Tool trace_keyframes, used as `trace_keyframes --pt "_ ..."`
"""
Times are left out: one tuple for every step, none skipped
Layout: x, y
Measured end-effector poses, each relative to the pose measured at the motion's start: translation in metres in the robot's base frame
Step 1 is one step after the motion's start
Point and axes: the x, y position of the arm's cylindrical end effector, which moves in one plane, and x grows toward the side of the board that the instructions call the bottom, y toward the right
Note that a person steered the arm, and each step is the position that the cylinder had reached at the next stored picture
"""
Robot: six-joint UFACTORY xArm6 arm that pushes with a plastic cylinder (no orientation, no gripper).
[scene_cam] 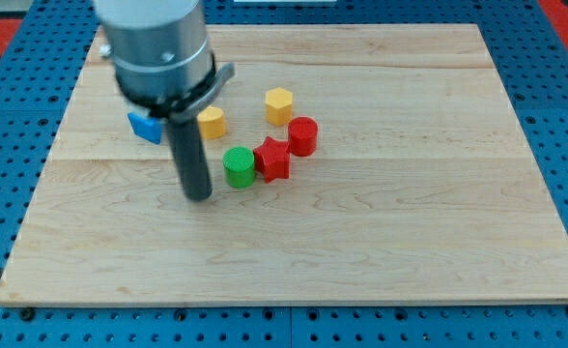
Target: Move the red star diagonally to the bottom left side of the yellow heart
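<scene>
The red star lies near the board's middle, touching the green cylinder on its left and the red cylinder at its upper right. The yellow heart lies up and to the left of the green cylinder, partly hidden by the rod. My tip rests on the board left of the green cylinder, below the yellow heart and apart from both.
A yellow hexagon lies above the red star. A blue block lies left of the rod, partly hidden by the arm's body. The wooden board sits on a blue pegboard.
</scene>
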Motion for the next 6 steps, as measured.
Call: trace_keyframes --pt "0.034 0.075" --pt "-0.002 0.161" --pt "-0.034 0.163" --pt "-0.067 0.133" --pt "-0.077 0.108" --pt "-0.052 0.041"
